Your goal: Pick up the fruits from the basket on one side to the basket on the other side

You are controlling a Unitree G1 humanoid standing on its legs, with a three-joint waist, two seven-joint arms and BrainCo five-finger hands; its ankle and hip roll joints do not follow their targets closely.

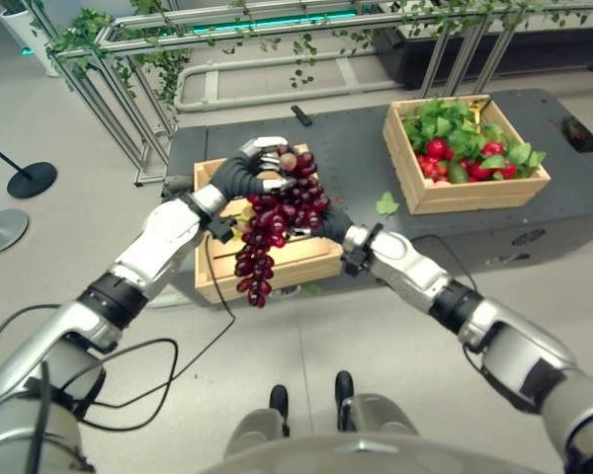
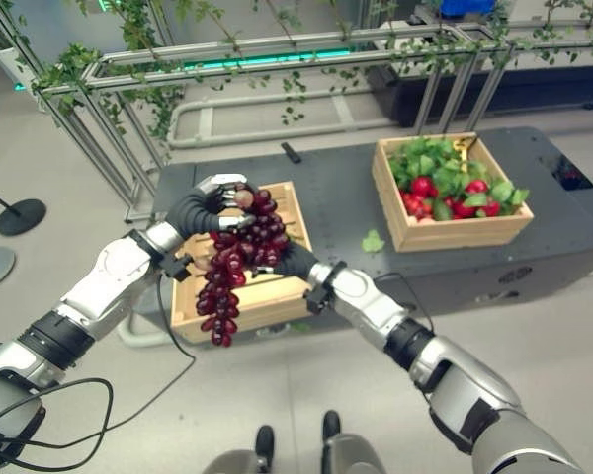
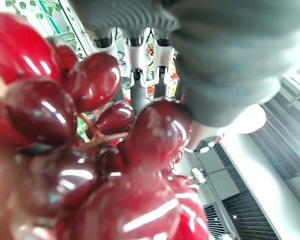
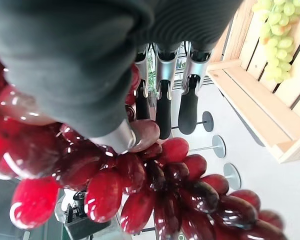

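Dark table (image 1: pixel 346 148) bearing two wooden crates, the left crate (image 1: pixel 306 259) near its front edge and the right crate (image 1: pixel 430 193) filled with red fruit and leaves. The red grape bunch (image 1: pixel 277 222) hangs above the left crate, the left hand (image 1: pixel 247 170) curled round its top and the right hand (image 1: pixel 334 225) pressed against its side with fingers bent around the berries. The long tail dangles unsupported past the crate front; a jerky carry could probably shed berries or tear the stem.

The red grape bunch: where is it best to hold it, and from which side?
Probably at its top, from above: the red grape bunch hangs long and loose below the left hand, whose fingers curl over its upper end. The right hand meets its middle from the side, where grapes could likely pull off.
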